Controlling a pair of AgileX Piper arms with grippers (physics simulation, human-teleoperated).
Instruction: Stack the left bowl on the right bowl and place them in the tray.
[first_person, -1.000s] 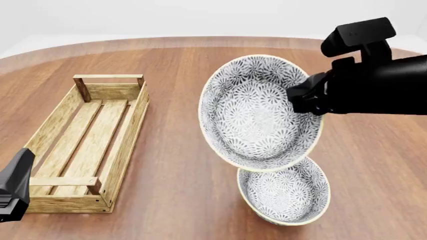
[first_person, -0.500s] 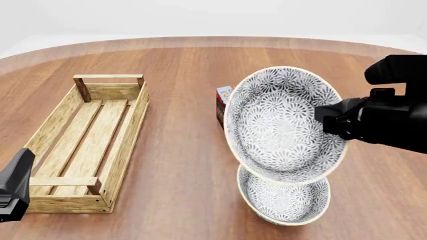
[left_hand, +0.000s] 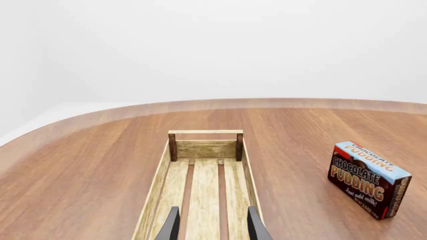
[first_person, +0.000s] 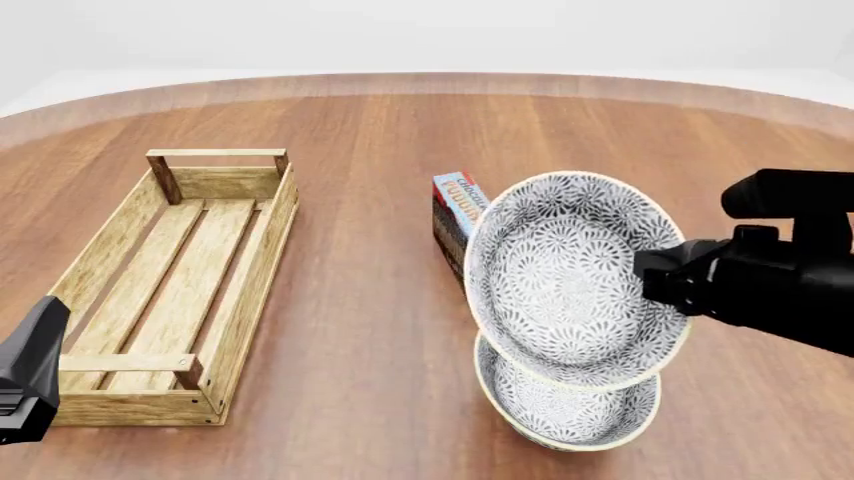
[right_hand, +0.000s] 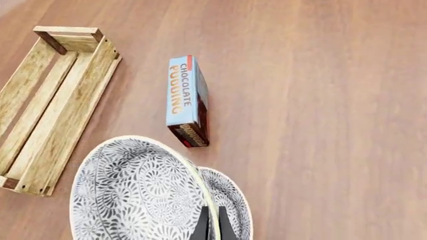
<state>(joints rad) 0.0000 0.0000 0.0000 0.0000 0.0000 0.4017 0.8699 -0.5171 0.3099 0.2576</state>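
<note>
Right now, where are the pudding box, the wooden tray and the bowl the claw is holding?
pudding box (left_hand: 365, 177), left wrist view, front label.
wooden tray (first_person: 254, 262), front view, right side plank.
held bowl (first_person: 567, 280), front view, patterned inside.

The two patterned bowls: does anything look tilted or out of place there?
Yes. The upper grey floral-patterned bowl is steeply tilted, pinched at its rim by the right gripper, above the level matching bowl on the wooden table. Nothing looks spilled or damaged.

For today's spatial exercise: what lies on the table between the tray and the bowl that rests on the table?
Only bare wood: the front view shows nothing between the tray and the resting bowl. The pudding box stands farther back.
</note>
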